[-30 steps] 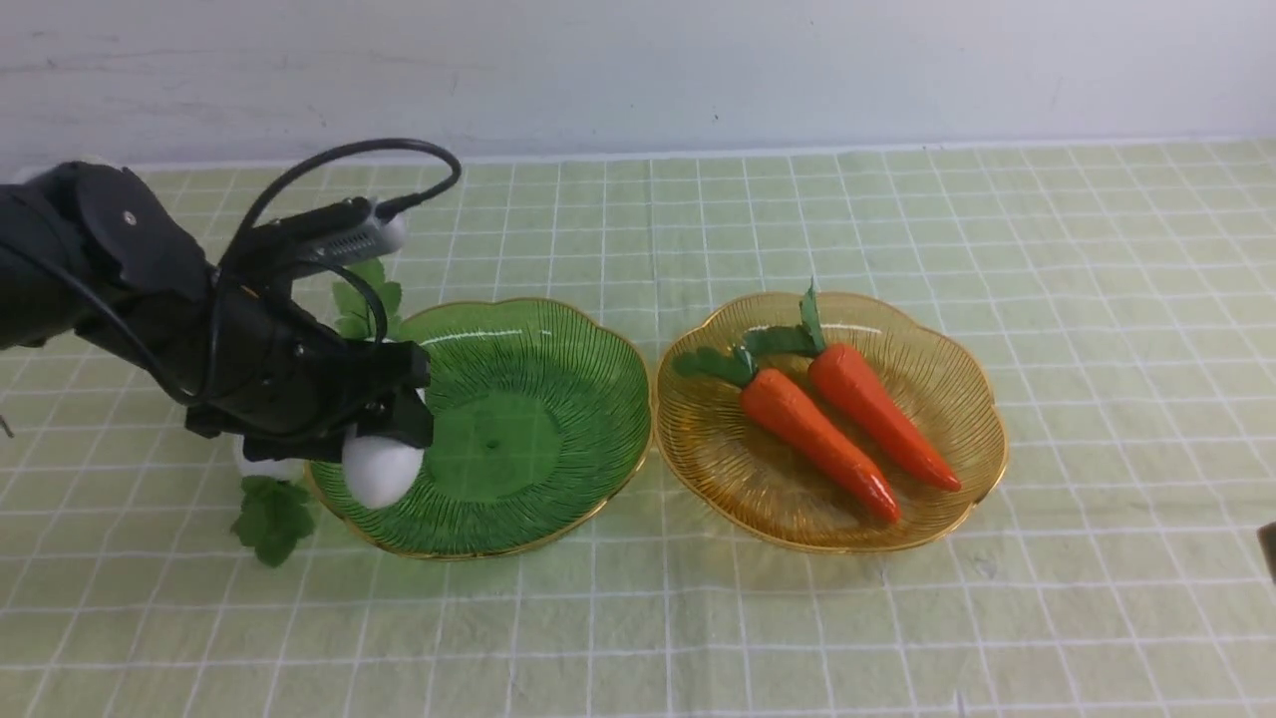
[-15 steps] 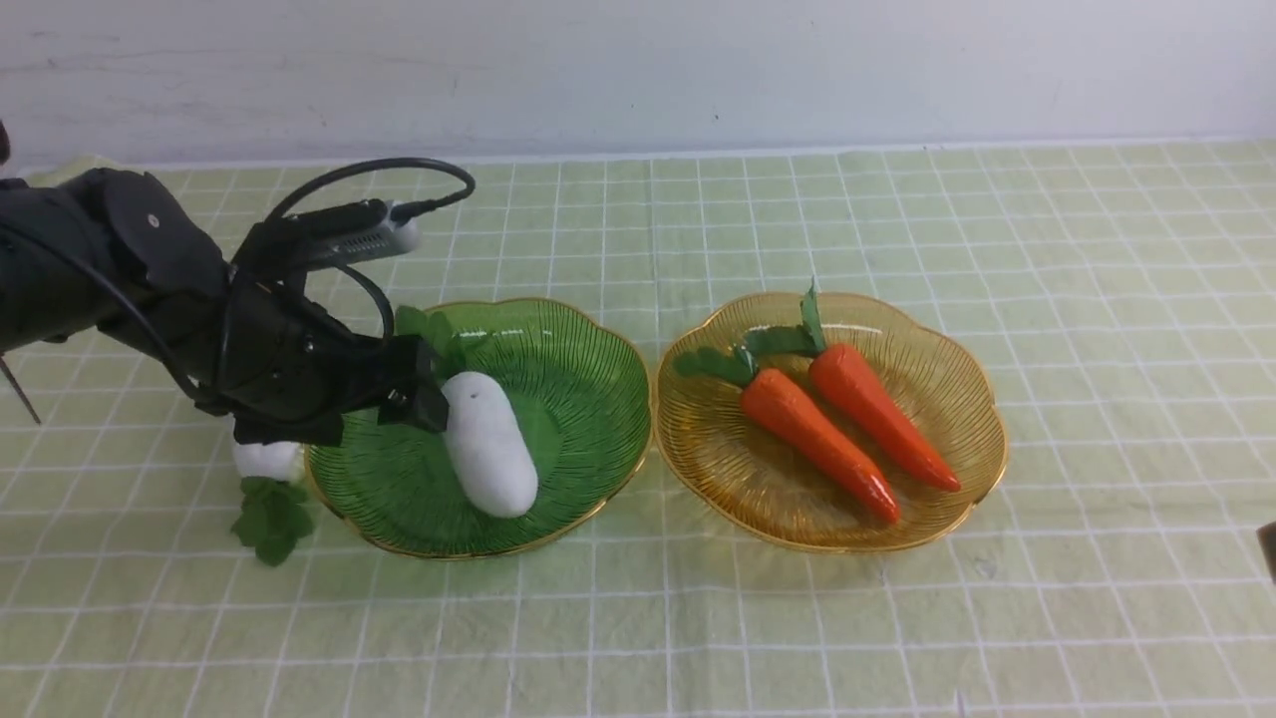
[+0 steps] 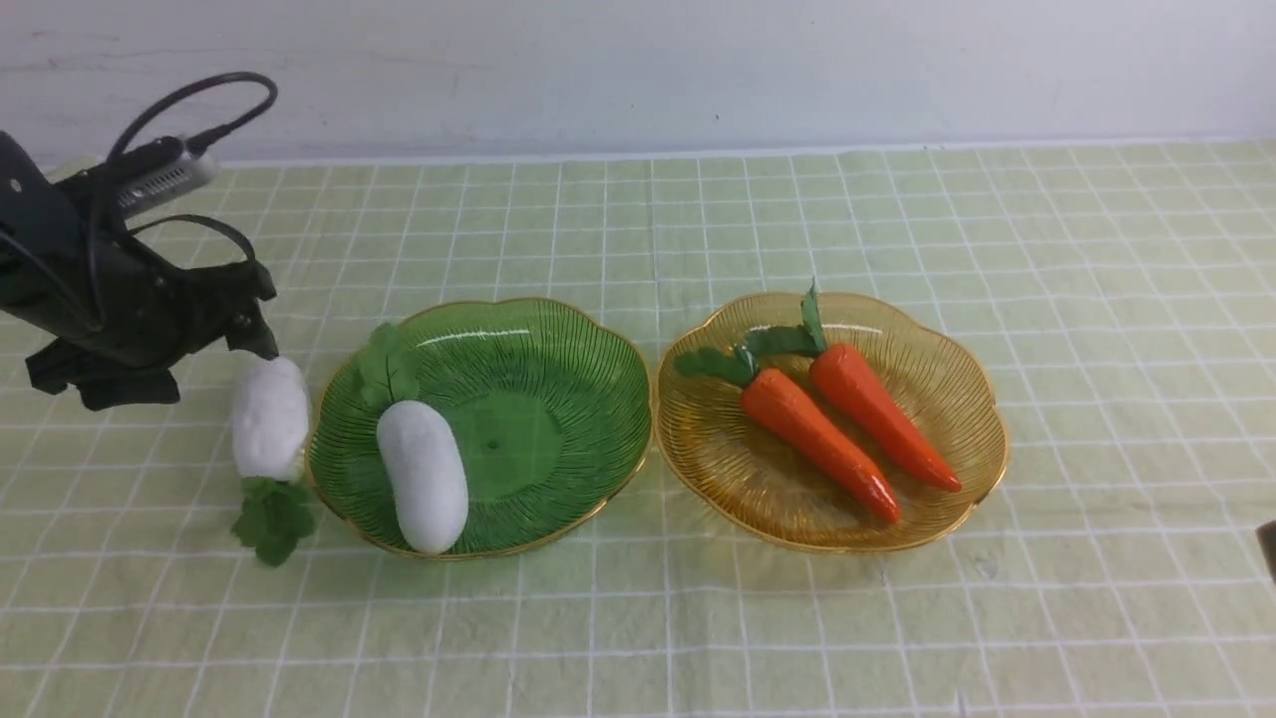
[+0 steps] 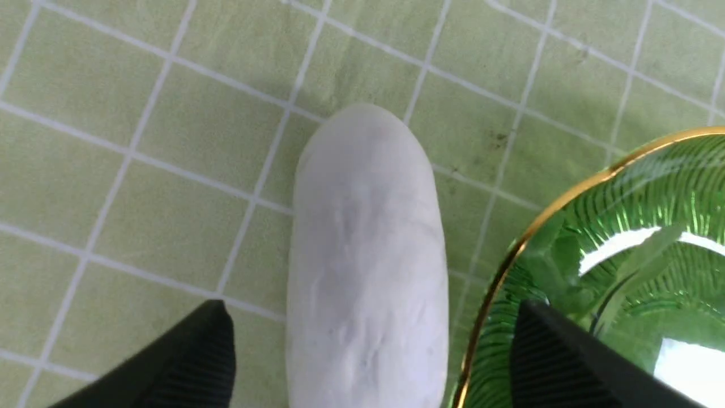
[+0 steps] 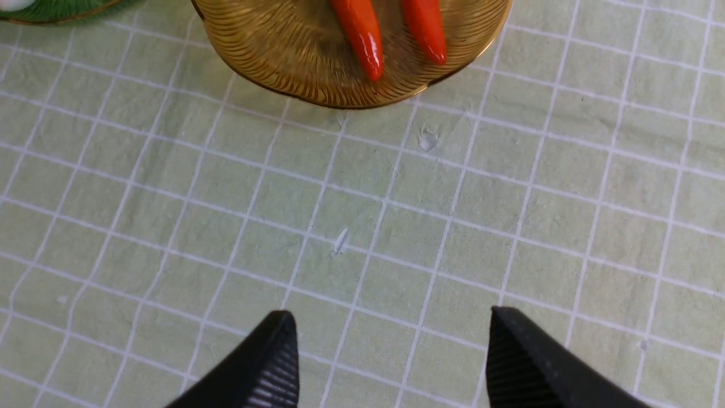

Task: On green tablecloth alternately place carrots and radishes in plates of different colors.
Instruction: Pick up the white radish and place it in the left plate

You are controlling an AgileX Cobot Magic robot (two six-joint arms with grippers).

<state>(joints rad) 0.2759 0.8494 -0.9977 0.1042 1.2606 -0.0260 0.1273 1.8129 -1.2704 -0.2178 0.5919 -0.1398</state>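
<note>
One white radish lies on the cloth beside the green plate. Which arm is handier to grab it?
The left. The left claw, open, hangs right over that radish, while the right claw sits far off, over bare cloth near the amber plate.

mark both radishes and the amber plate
left radish (image 3: 270, 419): front view, middle of its white body
right radish (image 3: 423, 489): front view, middle of its white body
amber plate (image 3: 947, 384): front view, bare right wall

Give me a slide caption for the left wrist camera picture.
Left gripper, jaws open, over the white radish on the green tablecloth, beside the green plate.
</note>
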